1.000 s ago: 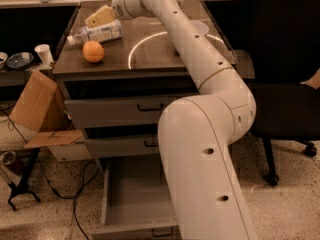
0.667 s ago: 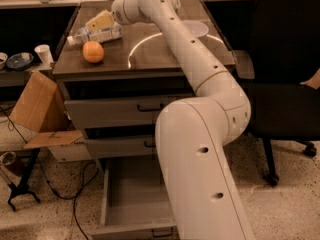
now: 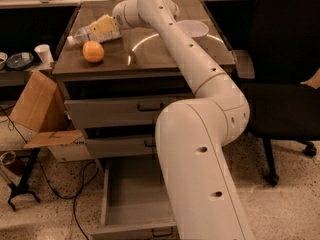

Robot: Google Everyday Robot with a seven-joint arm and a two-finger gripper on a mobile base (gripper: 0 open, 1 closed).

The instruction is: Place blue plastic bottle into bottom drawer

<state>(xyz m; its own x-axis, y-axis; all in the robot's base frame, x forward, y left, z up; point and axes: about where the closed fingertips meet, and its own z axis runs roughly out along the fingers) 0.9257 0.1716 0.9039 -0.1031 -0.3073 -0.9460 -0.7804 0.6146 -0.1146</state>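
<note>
The blue plastic bottle (image 3: 88,34) lies on its side at the back left of the brown cabinet top (image 3: 165,54), its white cap pointing left. My gripper (image 3: 106,25) is at the bottle's right end, over its label, at the tip of the long white arm (image 3: 200,114). An orange (image 3: 93,51) sits just in front of the bottle. The bottom drawer (image 3: 131,196) is pulled out below, and its plain grey interior shows left of the arm. The arm hides the drawer's right part.
A white bowl (image 3: 193,29) stands at the back right of the cabinet top. The two upper drawers (image 3: 115,113) are shut. A cardboard box (image 3: 37,106) and cables lie on the floor at left. A black office chair (image 3: 285,74) stands at right.
My gripper has moved down over the bottle's end. The bottle's cap end has not moved. The orange and bowl have not moved.
</note>
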